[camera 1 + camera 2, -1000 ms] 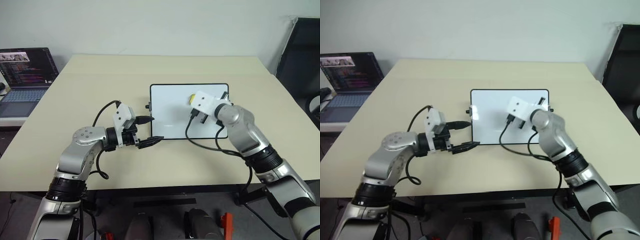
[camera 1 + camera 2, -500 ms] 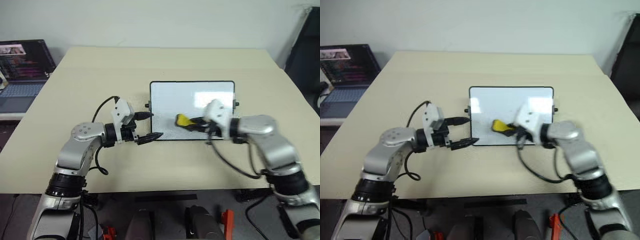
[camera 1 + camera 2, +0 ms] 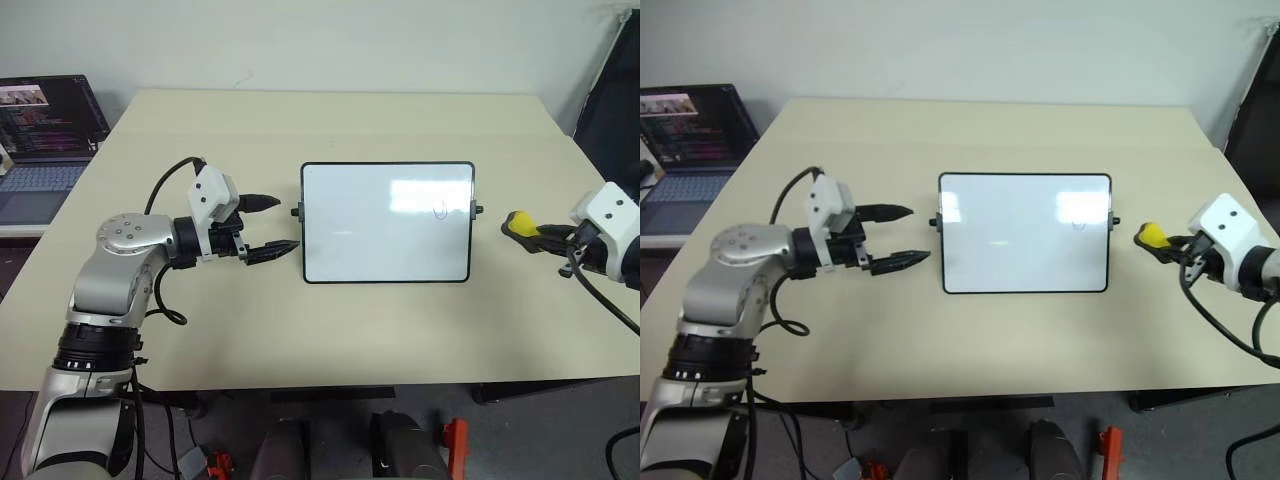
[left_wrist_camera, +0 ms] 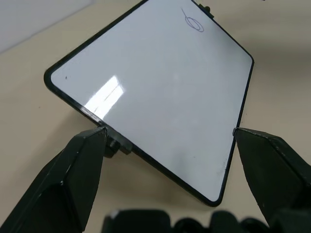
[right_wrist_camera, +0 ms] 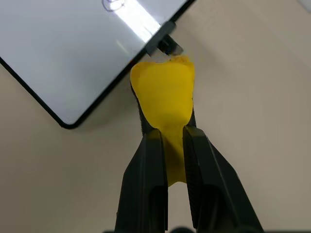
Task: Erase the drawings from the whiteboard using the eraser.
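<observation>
The whiteboard (image 3: 388, 222) lies flat in the middle of the table, glossy white in a thin dark frame. Of the drawings, a small oval scribble (image 3: 440, 209) sits near its right edge; the same scribble (image 4: 193, 23) appears in the left wrist view. My right gripper (image 5: 170, 133) is shut on the yellow eraser (image 3: 520, 224), which hovers off the board's right side near the side knob (image 5: 165, 43). My left gripper (image 3: 286, 222) is open and empty, just left of the board's left edge, pointing at it.
An open laptop (image 3: 40, 130) stands on a side surface at the far left. A dark flat panel is at the far right beyond the table corner. The beige table (image 3: 330, 120) stretches bare behind the board.
My right gripper has swung off the board to the right, carrying the eraser clear of the frame. My left gripper has drawn back a little to the left and risen. The camera has shifted.
</observation>
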`<action>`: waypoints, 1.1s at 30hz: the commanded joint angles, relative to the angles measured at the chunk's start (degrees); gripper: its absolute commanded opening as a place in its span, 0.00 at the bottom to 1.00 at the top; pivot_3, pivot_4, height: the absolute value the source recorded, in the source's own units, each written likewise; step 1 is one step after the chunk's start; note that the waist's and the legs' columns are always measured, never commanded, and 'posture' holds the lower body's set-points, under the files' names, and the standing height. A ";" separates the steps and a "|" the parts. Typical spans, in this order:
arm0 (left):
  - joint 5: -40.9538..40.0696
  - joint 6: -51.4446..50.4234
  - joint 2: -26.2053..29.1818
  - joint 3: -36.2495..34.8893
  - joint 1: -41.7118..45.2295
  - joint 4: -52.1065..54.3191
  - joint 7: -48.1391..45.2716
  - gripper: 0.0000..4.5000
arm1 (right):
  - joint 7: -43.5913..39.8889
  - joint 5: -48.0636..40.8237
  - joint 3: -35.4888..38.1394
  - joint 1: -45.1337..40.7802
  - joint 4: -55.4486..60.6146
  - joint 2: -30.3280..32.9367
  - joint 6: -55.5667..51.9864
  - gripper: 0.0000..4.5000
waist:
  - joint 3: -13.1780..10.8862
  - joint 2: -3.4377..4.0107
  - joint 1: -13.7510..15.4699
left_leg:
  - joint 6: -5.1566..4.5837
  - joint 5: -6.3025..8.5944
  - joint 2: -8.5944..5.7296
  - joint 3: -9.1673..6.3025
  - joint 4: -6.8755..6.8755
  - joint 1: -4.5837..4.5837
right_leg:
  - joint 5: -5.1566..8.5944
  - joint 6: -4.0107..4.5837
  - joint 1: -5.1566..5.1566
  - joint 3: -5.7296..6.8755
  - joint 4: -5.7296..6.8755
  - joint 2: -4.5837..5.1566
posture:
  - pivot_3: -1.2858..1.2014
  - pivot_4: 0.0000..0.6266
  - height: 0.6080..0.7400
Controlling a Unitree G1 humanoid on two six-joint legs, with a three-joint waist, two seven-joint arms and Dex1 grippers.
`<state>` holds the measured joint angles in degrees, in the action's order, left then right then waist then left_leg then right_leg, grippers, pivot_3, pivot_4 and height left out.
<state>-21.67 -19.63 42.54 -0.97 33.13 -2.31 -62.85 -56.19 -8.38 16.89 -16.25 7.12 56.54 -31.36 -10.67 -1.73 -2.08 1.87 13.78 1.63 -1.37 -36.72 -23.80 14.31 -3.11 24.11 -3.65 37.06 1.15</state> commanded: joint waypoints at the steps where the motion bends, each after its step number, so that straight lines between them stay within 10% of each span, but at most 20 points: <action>1: -0.52 0.39 0.81 -1.58 0.68 2.23 -0.02 1.00 | 0.05 -1.30 1.86 -0.09 0.13 1.57 2.18 0.04 | 0.00 0.00 0.00 | 0.00 0.00 0.00 0.00 -0.01 0.00 | 0.00 0.00 0.00 0.00 0.02 0.00 | 0.52 0.24 1.00; 22: -1.16 -0.31 -0.54 -0.93 1.18 3.88 1.04 1.00 | 3.16 -3.54 -0.10 -3.37 -1.73 -0.21 4.33 0.04 | 0.00 0.00 0.24 | 0.01 -0.01 0.00 -0.02 -0.21 -0.01 | -0.02 -0.01 -0.03 0.01 0.15 0.00 | 0.52 0.24 1.00; 33: -0.47 -0.72 -3.81 2.14 0.58 4.46 1.10 1.00 | 23.40 12.31 -15.68 -21.82 -13.44 -13.39 11.40 0.04 | -0.01 0.02 -0.17 | 0.04 -0.03 -0.05 0.05 -0.33 0.15 | -0.03 0.00 0.02 -0.13 0.68 0.00 | 0.52 0.24 1.00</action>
<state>-21.95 -20.78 38.77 1.41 33.16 0.18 -61.89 -34.45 1.50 2.19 -35.79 -6.38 42.82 -21.64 -10.68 -1.70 -2.25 1.91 13.75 1.58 -1.32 -37.05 -23.66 14.28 -3.11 24.13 -3.78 37.75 1.15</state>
